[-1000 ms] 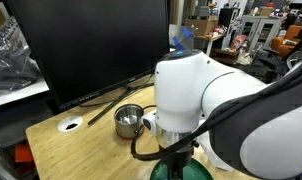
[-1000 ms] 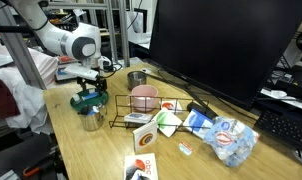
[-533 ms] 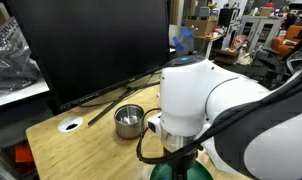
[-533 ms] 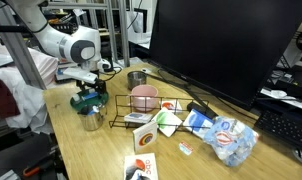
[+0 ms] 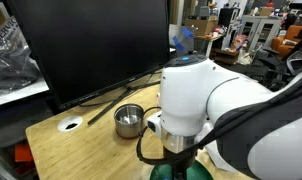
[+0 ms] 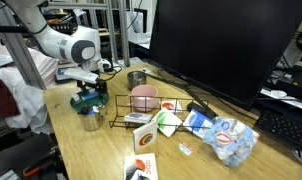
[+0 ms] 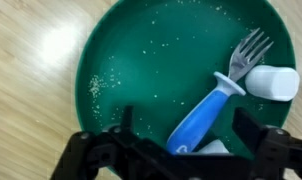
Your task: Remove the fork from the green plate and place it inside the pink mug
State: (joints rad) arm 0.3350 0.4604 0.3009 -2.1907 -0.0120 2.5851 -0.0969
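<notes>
Since the fork (image 7: 216, 100) lies on the right side of the green plate (image 7: 141, 60), its blue handle slanting down toward the camera, the gripper (image 7: 183, 120) hangs right over it. The fingers are spread wide to either side of the handle and grip nothing. A white piece (image 7: 273, 82) sits just beside the fork's neck, so the handle looks like the cleaner place to pinch. In an exterior view the pink mug (image 6: 143, 97) stands near the plate, mouth up.
</notes>
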